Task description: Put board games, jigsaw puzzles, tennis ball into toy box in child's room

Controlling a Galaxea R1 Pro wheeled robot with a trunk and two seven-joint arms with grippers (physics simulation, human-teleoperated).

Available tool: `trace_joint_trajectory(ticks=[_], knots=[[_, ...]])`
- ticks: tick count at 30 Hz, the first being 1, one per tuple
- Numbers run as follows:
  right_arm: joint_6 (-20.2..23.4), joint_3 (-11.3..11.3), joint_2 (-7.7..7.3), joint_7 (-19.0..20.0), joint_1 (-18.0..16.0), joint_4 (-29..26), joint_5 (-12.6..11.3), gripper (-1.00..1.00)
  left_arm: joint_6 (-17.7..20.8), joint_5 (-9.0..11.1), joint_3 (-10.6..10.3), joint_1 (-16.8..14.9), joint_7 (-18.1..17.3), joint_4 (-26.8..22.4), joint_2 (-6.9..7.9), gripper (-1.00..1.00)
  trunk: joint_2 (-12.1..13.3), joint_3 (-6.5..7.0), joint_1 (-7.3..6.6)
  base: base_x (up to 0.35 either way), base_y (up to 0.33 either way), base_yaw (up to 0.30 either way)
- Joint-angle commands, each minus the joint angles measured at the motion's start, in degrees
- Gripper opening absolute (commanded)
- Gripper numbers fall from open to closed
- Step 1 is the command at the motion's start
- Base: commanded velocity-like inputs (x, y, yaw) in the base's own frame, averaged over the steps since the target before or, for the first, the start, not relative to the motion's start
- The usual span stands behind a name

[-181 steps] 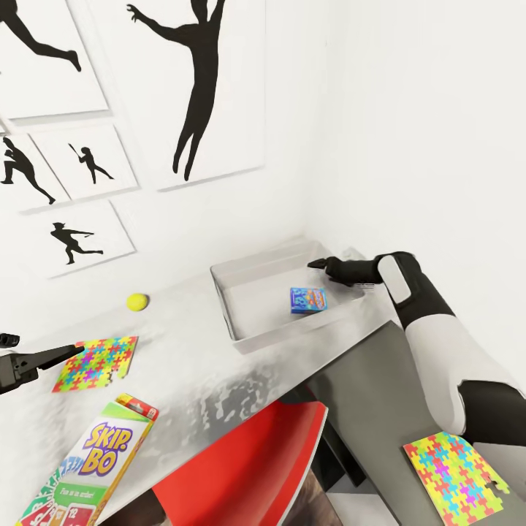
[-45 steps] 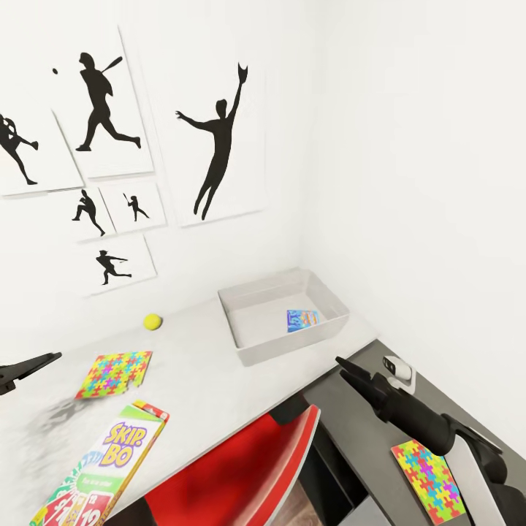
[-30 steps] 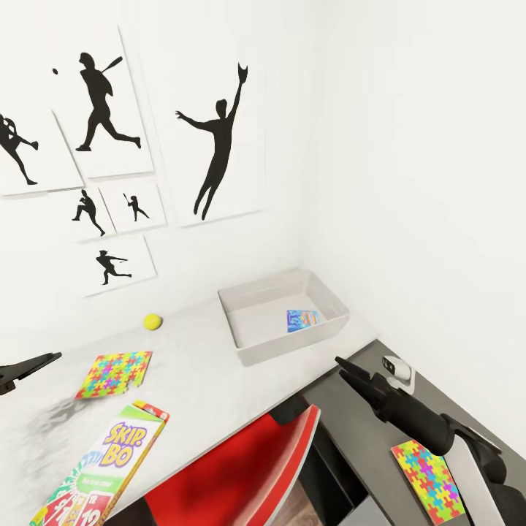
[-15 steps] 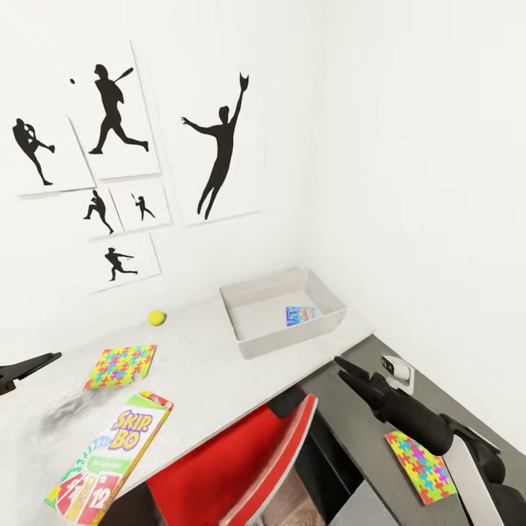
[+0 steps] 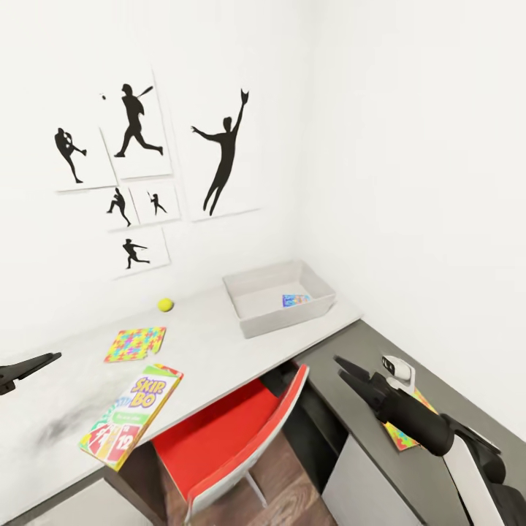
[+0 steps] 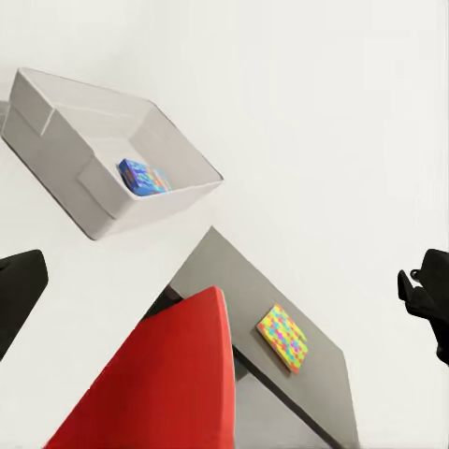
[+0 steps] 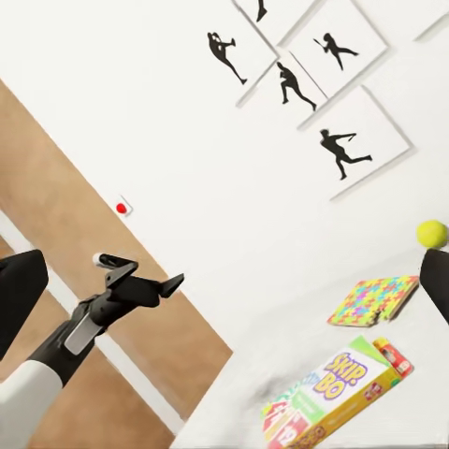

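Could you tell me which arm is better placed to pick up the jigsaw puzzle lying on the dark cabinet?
Probably the right: its open gripper hovers over the dark cabinet beside that puzzle, while the left gripper is across the table.

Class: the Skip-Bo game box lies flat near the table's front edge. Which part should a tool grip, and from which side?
Likely the Skip-Bo box is best taken at the corner nearest the table front edge, coming from the chair side. It lies flat and thin, so only its edges offer a grip; that corner seems to reach the rim, though overhang is unclear.
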Motion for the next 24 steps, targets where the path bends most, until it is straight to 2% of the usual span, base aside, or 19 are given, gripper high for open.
trace_joint_trajectory(ticks=[1,11,17,24], knots=[[0.5,0.0,-0.01,0.0,0.0,0.0,-0.3,1.0,0.6,-0.1,0.0,0.0,-0.3,0.0,0.01,1.0,-0.1,-0.03,0.0,-0.329,0.0,-0.061],[0.5,0.0,0.0,-0.2,0.0,0.0,-0.3,1.0,0.6,-0.1,0.0,0.0,-0.3,0.0,0.01,1.0,-0.1,0.9,0.0,-0.297,0.0,-0.126],[0.5,0.0,0.0,-0.6,0.0,0.0,-0.3,1.0,0.6,-0.1,0.0,0.0,-0.3,0.0,0.01,1.0,-0.1,1.39,0.0,-0.126,0.0,-0.144],[0.5,0.1,0.0,-0.6,0.0,0.0,-0.2,1.0,0.6,-0.1,0.0,0.0,-0.3,0.0,0.01,1.0,-0.1,1.56,0.0,-0.082,0.0,-0.047]])
